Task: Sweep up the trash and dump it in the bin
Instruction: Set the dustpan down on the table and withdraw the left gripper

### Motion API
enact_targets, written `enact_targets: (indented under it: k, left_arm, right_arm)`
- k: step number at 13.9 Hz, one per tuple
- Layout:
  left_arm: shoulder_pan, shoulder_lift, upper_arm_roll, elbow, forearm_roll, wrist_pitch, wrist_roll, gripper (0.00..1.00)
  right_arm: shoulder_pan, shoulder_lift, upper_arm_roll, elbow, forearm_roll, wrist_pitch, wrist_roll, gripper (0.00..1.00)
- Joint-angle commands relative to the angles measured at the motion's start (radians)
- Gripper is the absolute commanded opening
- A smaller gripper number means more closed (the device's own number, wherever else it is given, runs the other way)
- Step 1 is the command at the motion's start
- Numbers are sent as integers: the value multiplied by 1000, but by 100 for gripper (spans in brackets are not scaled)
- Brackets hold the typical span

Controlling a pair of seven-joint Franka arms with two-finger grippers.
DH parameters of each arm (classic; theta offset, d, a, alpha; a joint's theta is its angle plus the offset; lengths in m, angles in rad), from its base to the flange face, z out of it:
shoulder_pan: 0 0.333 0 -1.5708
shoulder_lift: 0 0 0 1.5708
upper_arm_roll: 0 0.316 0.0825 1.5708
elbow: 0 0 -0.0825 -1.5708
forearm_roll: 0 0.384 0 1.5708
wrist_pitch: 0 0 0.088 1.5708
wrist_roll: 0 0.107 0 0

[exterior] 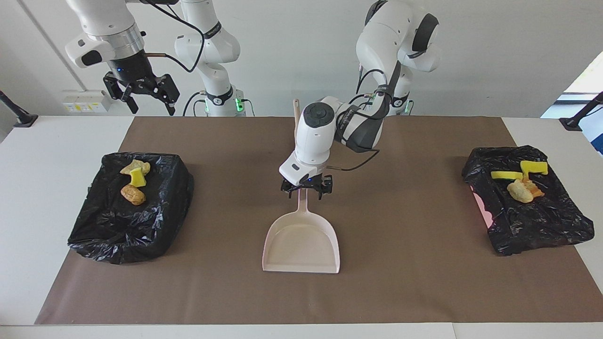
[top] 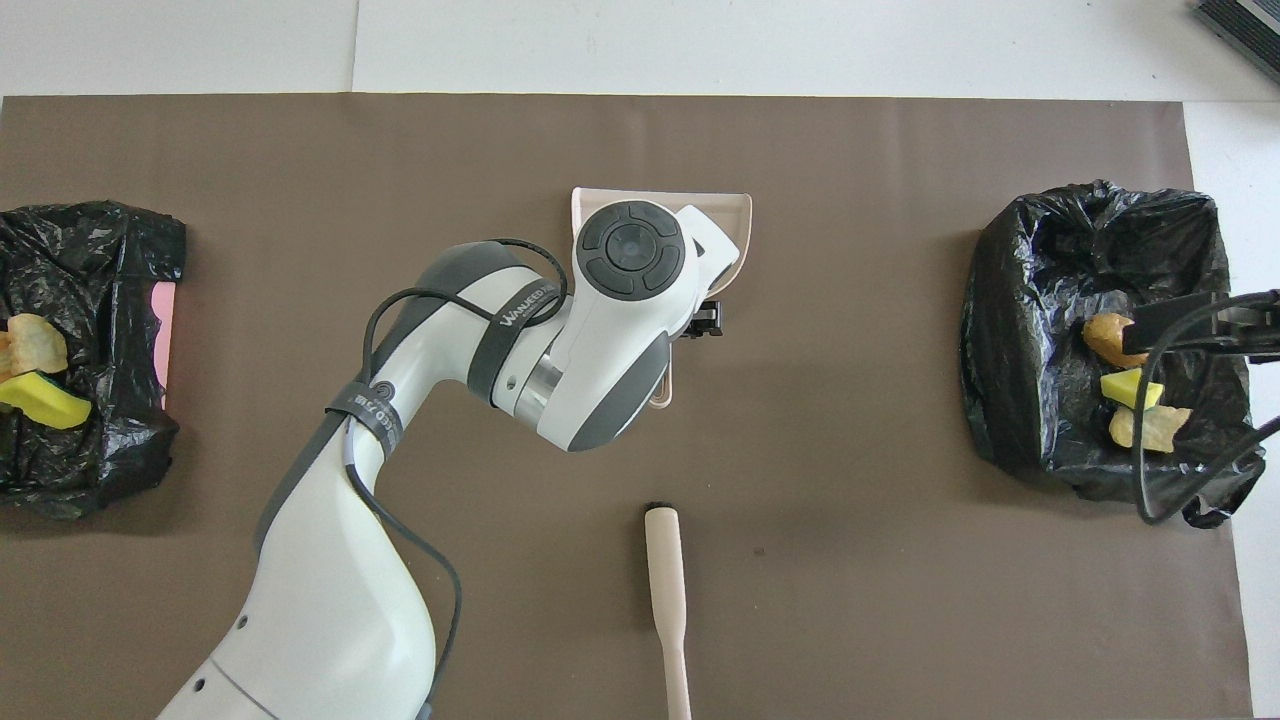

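Observation:
The pale pink dustpan point(exterior: 301, 245) point(top: 742, 232) lies flat and empty on the brown mat mid-table. My left gripper point(exterior: 305, 190) is open astride the dustpan's handle point(exterior: 304, 203), fingers spread clear of it; from overhead the wrist hides most of it. Trash point(exterior: 134, 180) point(top: 1135, 390), yellow and tan scraps, lies in the black-bagged bin point(exterior: 127, 221) point(top: 1040, 330) at the right arm's end. More trash point(exterior: 520, 181) point(top: 35, 395) lies in the bin point(exterior: 532, 221) point(top: 90, 270) at the left arm's end. My right gripper point(exterior: 150, 104) point(top: 1155, 328) hangs open and empty, high over the first bin.
A brush with a cream handle point(top: 665, 590) point(exterior: 297, 115) lies on the mat, nearer to the robots than the dustpan. The brown mat point(exterior: 424, 282) covers most of the white table.

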Motion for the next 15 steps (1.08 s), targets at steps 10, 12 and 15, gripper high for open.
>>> enact_targets:
  k: [10, 12, 15]
  left_arm:
    - [377, -582, 23, -275, 4, -338, 582, 100]
    - [440, -577, 25, -172, 5, -445, 628, 100]
    - [490, -563, 28, -71, 5, -588, 714, 100]
  right_arm:
    - [40, -4, -58, -10, 4, -12, -11, 100]
    - [115, -4, -136, -10, 4, -12, -11, 100]
    - [123, -7, -155, -5, 10, -10, -14, 100]
